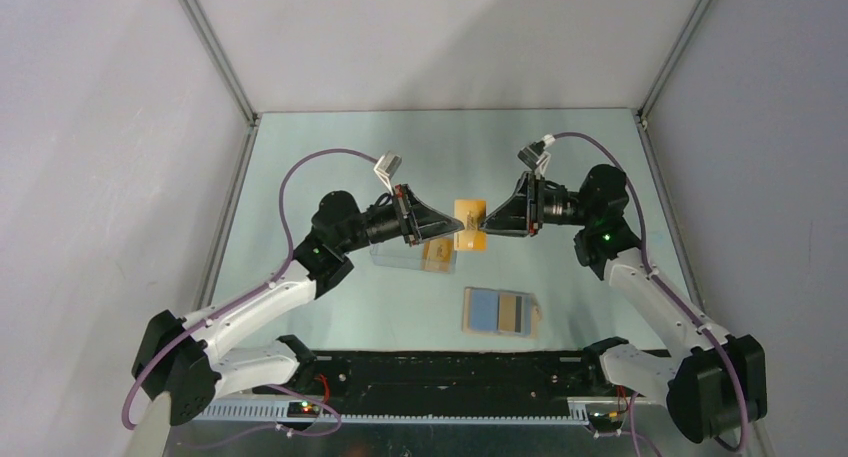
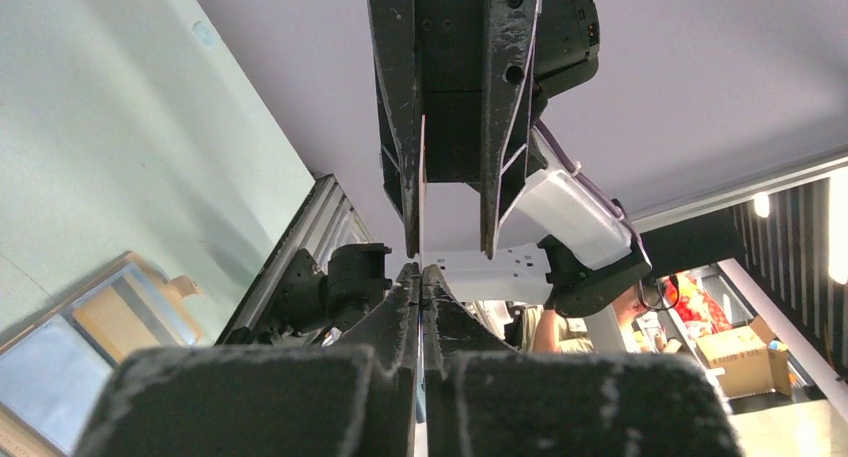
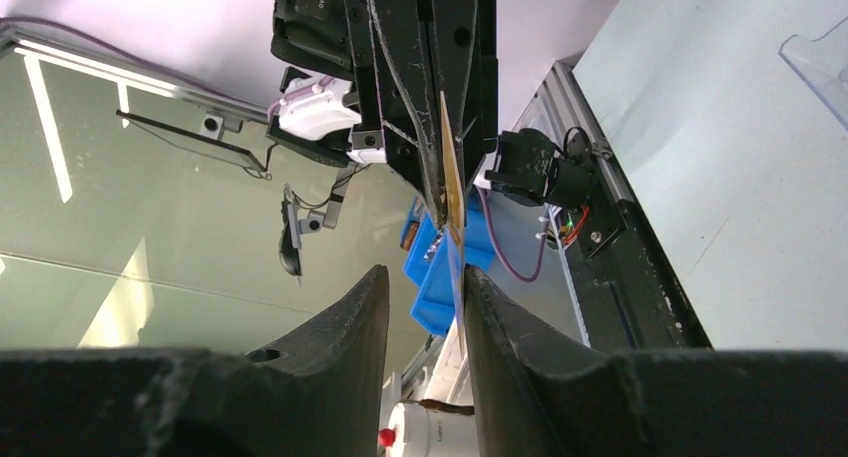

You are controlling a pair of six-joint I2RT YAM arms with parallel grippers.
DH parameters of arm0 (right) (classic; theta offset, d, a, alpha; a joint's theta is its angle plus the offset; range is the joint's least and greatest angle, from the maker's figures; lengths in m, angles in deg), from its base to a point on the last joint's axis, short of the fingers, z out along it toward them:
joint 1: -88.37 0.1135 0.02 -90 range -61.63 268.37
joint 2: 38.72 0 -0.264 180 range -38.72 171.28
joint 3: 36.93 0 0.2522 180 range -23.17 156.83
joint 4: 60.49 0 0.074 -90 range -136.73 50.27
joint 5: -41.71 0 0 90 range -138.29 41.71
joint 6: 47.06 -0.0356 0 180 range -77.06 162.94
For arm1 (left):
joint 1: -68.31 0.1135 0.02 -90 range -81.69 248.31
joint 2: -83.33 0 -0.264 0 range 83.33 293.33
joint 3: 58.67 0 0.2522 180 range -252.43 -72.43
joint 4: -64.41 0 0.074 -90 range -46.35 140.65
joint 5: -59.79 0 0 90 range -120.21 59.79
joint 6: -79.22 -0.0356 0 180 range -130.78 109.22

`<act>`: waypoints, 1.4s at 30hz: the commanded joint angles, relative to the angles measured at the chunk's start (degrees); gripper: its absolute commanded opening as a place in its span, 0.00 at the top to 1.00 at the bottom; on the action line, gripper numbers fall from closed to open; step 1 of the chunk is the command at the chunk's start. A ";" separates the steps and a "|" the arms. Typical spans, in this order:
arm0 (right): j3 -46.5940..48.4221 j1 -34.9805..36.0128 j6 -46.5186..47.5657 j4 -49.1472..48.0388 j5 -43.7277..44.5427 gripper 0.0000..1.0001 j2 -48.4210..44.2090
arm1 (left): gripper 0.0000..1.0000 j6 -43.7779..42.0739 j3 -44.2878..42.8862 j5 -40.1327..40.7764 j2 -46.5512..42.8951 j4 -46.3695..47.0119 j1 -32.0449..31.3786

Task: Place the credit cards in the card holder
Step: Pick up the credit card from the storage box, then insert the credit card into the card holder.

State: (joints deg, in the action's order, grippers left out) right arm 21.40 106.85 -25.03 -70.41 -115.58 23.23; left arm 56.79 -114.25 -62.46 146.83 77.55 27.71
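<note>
An orange-yellow credit card (image 1: 470, 225) hangs in mid-air between my two grippers, above the table's middle. My left gripper (image 1: 452, 224) is shut on its left end; in the left wrist view (image 2: 421, 269) the card (image 2: 421, 177) shows edge-on as a thin line. My right gripper (image 1: 486, 223) is open around the card's right end; in the right wrist view (image 3: 420, 277) the card (image 3: 452, 167) lies against the right finger. The card holder (image 1: 502, 312), tan with blue lining, lies open on the table near the front. It also shows in the left wrist view (image 2: 120, 322).
A clear plastic box (image 1: 415, 255) lies on the table under my left gripper, with another orange-yellow card (image 1: 437, 257) in it. A corner of the box shows in the right wrist view (image 3: 815, 57). Metal frame rails edge the table on both sides.
</note>
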 commanded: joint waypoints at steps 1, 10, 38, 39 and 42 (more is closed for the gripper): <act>0.02 1.70 -0.42 -3.44 0.56 0.65 1.22 | 1.00 0.61 0.15 -1.55 0.06 2.09 -0.23; 0.02 2.37 5.07 1.48 1.38 1.00 1.46 | 0.71 0.91 3.21 0.10 0.52 2.05 -0.21; -27.75 -4.01 36.54 28.76 28.23 1.00 -2.31 | 0.73 -3.58 4.80 20.03 29.68 -15.16 -13.26; -27.76 -3.86 36.69 29.17 28.82 1.00 -2.42 | 0.74 -3.63 4.55 20.16 29.97 -16.01 -13.38; -27.79 -3.56 37.64 30.53 31.47 1.00 -3.27 | 0.78 -3.71 3.59 21.45 30.71 -18.82 -13.45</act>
State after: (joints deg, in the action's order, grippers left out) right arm -6.77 102.74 10.21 -38.94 -88.74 20.94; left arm 54.91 -108.57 -43.84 177.02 62.12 14.60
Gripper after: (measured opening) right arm 0.009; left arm 0.239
